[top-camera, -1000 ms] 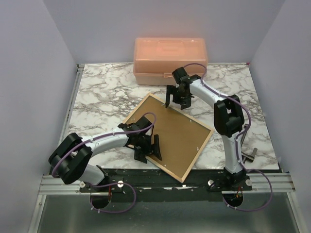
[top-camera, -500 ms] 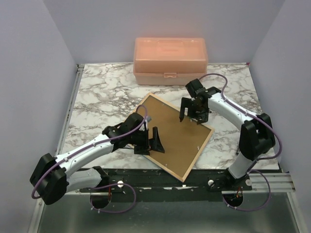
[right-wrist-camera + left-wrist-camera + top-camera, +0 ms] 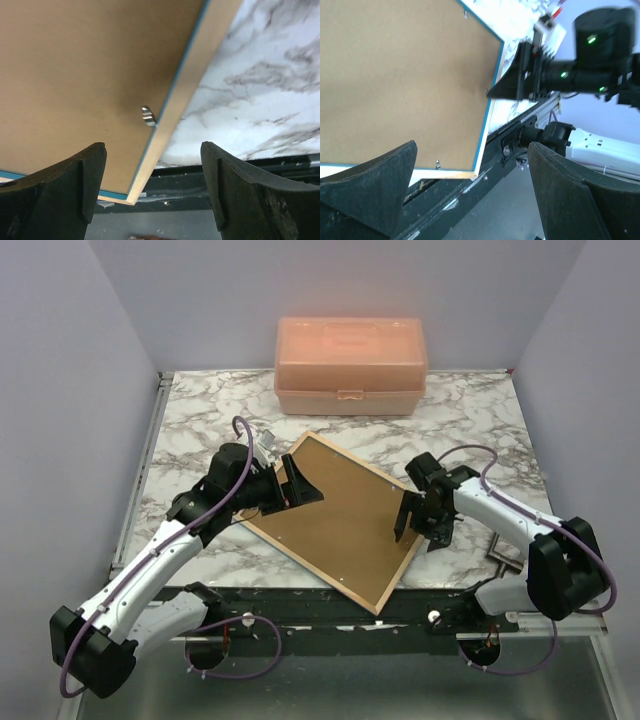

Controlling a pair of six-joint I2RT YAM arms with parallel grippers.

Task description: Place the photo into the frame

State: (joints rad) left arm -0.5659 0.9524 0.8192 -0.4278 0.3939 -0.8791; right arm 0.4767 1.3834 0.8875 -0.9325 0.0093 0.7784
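Note:
The frame lies face down and askew on the marble table, its light wood rim around the brown backing board. The photo is out of view. My left gripper hovers open over the frame's upper left side, pointing right. In the left wrist view its fingers flank the frame's blue-edged near corner with nothing between them. At the frame's right edge my right gripper is open. Its wrist view shows the rim and a metal tab above the gap of the gripper.
A pale orange plastic box stands at the back of the table. A small metal piece lies near the right arm's base. The black rail runs along the table's front edge under the frame's near corner.
The left gripper has travelled from the frame's lower left part up to its upper left side. The right gripper has come down from the far corner to the right edge.

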